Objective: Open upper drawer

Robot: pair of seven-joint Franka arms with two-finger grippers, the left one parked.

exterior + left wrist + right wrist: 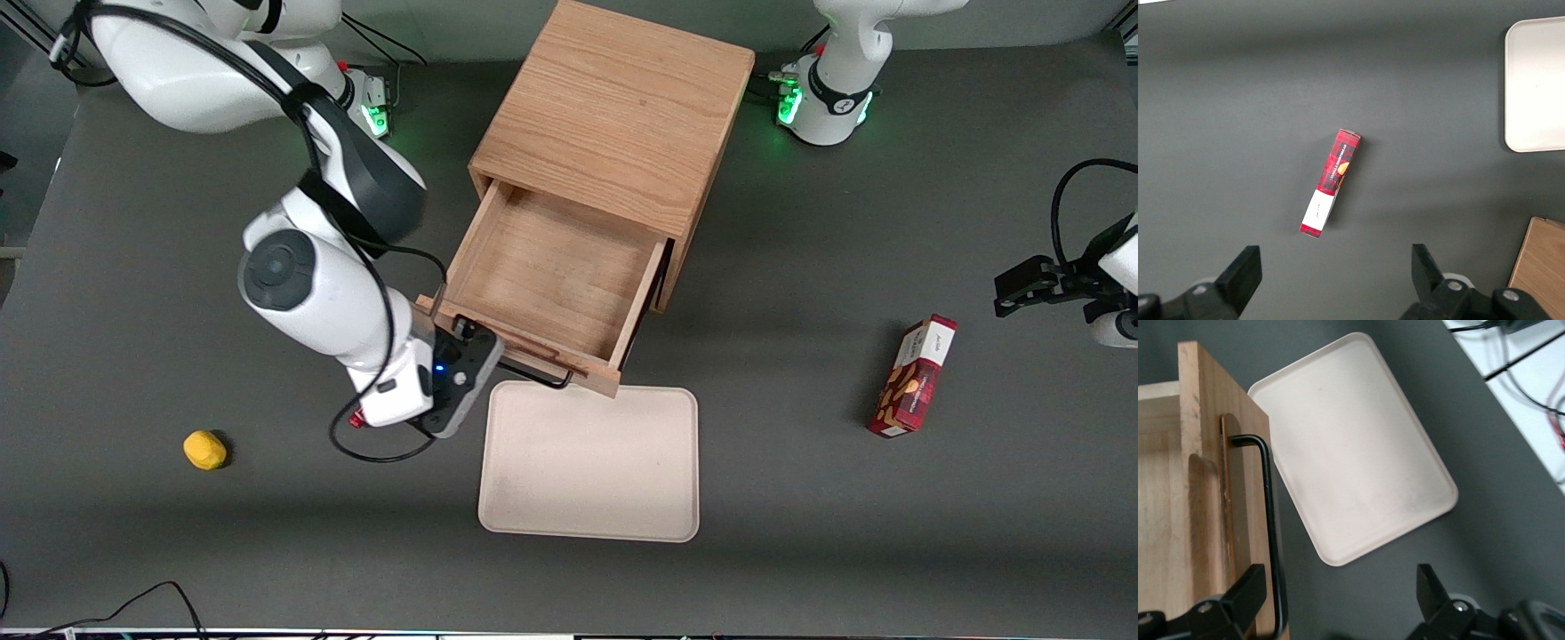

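Observation:
The upper drawer (551, 276) of the light oak cabinet (613, 116) stands pulled far out, its inside empty. Its front board (1201, 453) carries a black wire handle (542, 378), which also shows in the right wrist view (1268, 520). My right gripper (467, 342) is at the working arm's end of the drawer front. In the right wrist view the gripper (1338, 597) is open; the handle bar runs between the fingers, close beside one finger (1248, 590) and apart from it. The lower drawer is hidden under the open one.
A cream tray (591, 462) lies on the table just in front of the open drawer, nearer the front camera. A small yellow object (205, 449) lies toward the working arm's end. A red snack box (916, 375) lies toward the parked arm's end.

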